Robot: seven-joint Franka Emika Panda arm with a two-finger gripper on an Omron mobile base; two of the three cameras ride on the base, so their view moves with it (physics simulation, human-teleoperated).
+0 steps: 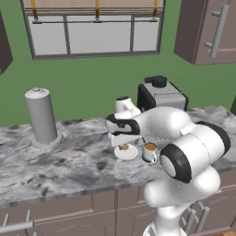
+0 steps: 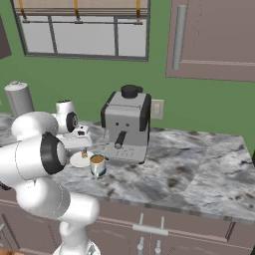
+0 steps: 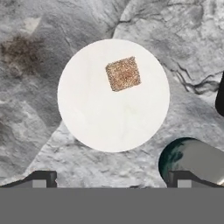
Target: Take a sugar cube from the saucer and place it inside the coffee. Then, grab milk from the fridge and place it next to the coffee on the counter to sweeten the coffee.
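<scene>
A tiny tan-brown sugar cube (image 3: 123,73) lies on the round white saucer (image 3: 96,118), off its middle. In the left base view the sugar cube (image 1: 123,147) rests on the saucer (image 1: 130,154), just left of the coffee (image 1: 149,152), a white mug with brown liquid. My gripper (image 1: 120,140) hangs open straight above the saucer, apart from the cube, with nothing between its fingertips (image 3: 43,178). The coffee (image 3: 192,158) sits close by the saucer's edge. From the right base view, gripper (image 2: 79,145), saucer (image 2: 75,160) and coffee (image 2: 97,165) stand to the left of the machine. Milk and fridge are out of view.
A grey-and-black espresso machine (image 1: 161,94) stands right behind the mug on the marbled counter (image 1: 69,161). A grey paper-towel roll (image 1: 41,117) stands at the far left. Brown wall cabinets (image 2: 214,37) hang above to the right, with a window behind.
</scene>
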